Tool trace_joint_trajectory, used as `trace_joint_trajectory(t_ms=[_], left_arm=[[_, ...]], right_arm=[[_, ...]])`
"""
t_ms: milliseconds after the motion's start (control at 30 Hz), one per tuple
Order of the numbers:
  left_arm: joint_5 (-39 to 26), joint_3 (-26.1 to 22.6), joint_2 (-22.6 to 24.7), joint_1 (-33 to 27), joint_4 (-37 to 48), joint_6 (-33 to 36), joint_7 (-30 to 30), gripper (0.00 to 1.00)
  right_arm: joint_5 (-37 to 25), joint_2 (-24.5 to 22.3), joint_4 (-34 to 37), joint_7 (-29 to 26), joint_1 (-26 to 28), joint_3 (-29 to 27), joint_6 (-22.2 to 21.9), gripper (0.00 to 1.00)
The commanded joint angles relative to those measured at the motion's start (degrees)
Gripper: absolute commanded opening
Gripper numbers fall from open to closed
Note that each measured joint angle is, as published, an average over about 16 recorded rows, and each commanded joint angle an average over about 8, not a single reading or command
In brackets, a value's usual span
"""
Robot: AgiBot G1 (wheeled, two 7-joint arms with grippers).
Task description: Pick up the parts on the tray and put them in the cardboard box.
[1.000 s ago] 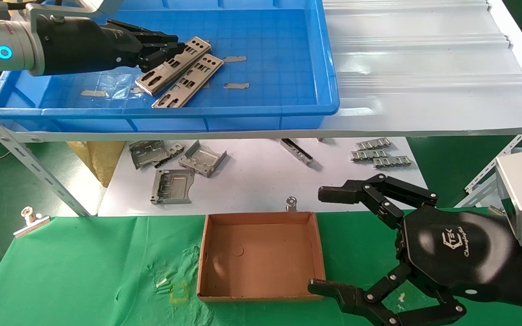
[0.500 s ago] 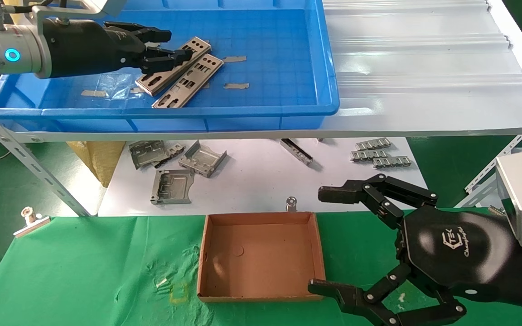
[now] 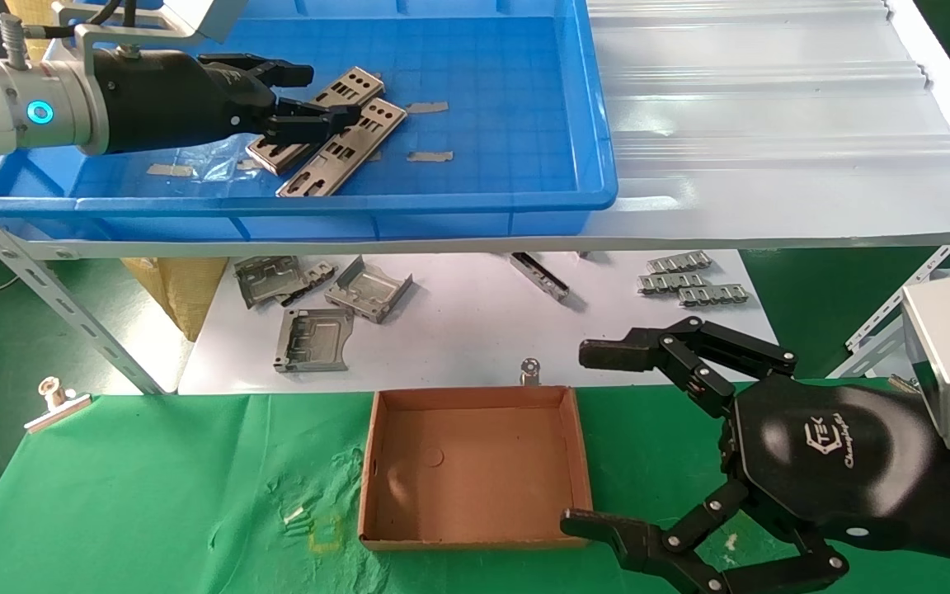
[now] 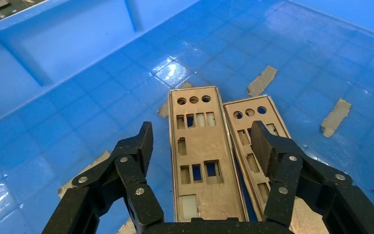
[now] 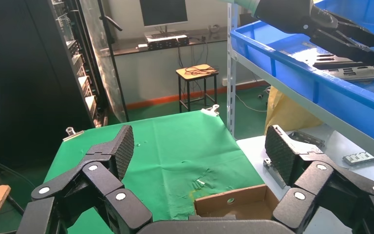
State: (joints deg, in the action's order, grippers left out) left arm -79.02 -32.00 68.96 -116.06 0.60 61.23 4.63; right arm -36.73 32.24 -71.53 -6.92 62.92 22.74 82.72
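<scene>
While the left claw (image 3: 310, 91) hovers partly open over two metal plates (image 4: 202, 151) at the upper left of the frame, its fingers (image 4: 139, 146) straddle the back one, probably to close across the narrow width; both plates lie flat, side by side, in the blue tray (image 3: 508, 124); the right claw (image 3: 599, 437), spread open and holding nothing, waits at the lower right beside the empty cardboard box (image 3: 475, 470) on the green table (image 3: 153, 495).
</scene>
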Motion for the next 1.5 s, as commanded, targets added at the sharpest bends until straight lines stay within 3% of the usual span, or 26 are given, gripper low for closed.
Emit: trace_joint_trajectory(t_ms=[33, 1167, 1333, 1500], left_arm=[[-0.02, -0.01, 0.05, 0.05, -0.04, -0.17, -0.14, 0.0], [0.84, 0.58, -1.44, -2.22, -1.43, 1.87, -0.17, 0.0], [1.47, 1.0, -2.18, -3.16, -1.78, 4.32, 0.14, 0.0], [2.13, 1.38, -3.3, -3.91, -2.69, 11.33, 0.94, 0.0]], right_arm=[[0.0, 0.0, 0.0, 0.0, 0.0, 0.0, 0.0, 1.0], [0.0, 0.0, 0.0, 0.0, 0.0, 0.01, 0.0, 1.0], [0.0, 0.0, 0.0, 0.0, 0.0, 0.01, 0.0, 1.0], [0.0, 0.0, 0.0, 0.0, 0.0, 0.01, 0.0, 1.0]])
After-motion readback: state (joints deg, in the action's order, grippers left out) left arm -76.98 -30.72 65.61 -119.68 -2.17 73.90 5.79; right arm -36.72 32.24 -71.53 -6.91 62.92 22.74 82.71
